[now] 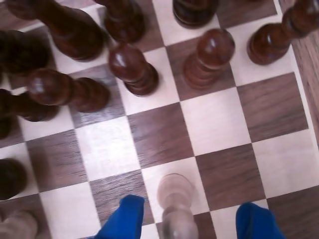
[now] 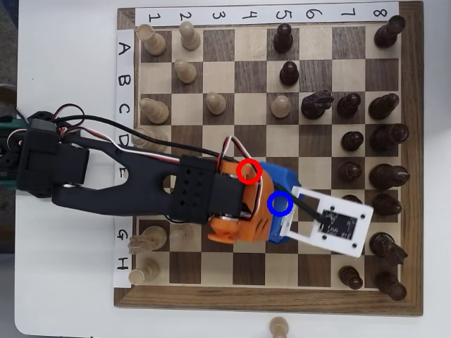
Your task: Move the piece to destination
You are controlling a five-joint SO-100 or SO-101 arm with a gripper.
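In the wrist view the piece (image 1: 175, 204), a pale pawn with a round knob, shows blurred at the bottom centre over a light square. My gripper (image 1: 191, 211) is open, and its blue fingertips (image 1: 124, 219) stand on either side of the pawn with gaps to both. In the overhead view my arm (image 2: 141, 183) reaches from the left over the board's middle and hides the pawn and part of the fingers. The destination's blue ring (image 2: 270, 203) shows over the gripper body, with the red ring (image 2: 239, 172) just up and left of it. The square beneath is covered.
Several dark brown pieces (image 1: 134, 69) crowd the top of the wrist view, two or three squares ahead of the fingers. Another pale piece (image 1: 17, 225) sits at the bottom left. The board's edge (image 1: 311, 84) runs along the right. One pale pawn (image 2: 280, 327) lies off the board.
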